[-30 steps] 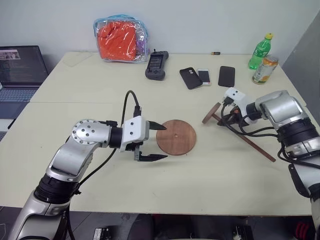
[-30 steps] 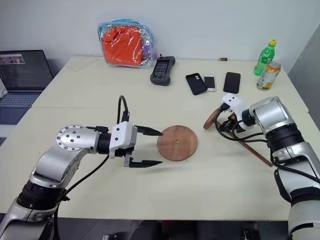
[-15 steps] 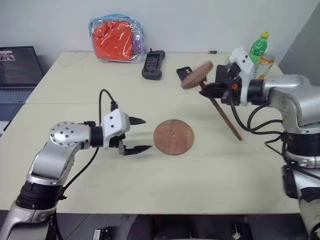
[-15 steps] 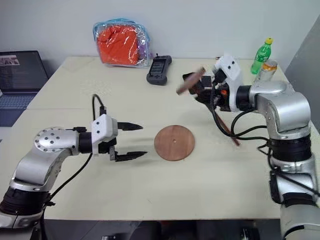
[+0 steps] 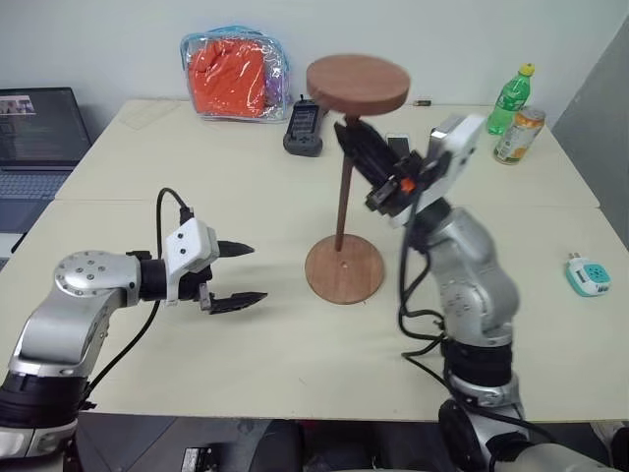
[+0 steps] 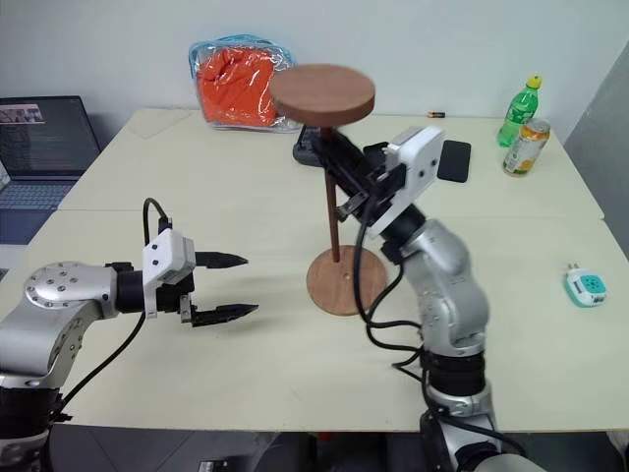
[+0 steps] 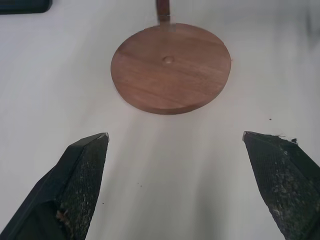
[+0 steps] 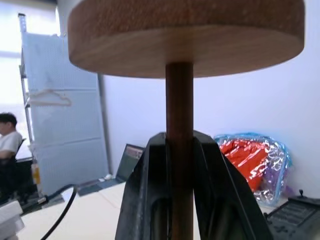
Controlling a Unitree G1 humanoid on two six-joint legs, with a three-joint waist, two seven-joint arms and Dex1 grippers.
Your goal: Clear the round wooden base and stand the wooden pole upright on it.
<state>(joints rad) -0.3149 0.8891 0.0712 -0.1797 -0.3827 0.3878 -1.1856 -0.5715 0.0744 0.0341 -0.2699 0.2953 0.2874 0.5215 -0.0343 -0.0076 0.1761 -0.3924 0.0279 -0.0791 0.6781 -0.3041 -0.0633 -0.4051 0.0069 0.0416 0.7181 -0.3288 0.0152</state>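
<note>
the fingers of the right gripper [image 8: 180, 165] pinch the wooden pole [image 5: 342, 206] just under its flat head, holding it nearly upright with its lower end at the middle of the round wooden base [image 5: 343, 269]. the base lies bare on the tabletop [image 5: 246, 383]. the left gripper [image 5: 234, 276] hangs beside the base, well apart from it, its fingers spread and holding nothing. the step in hand looks like seating the pole. the next move calls for guiding the tip into the small centre hole, keeping the pole plumb, then letting go gently.
</note>
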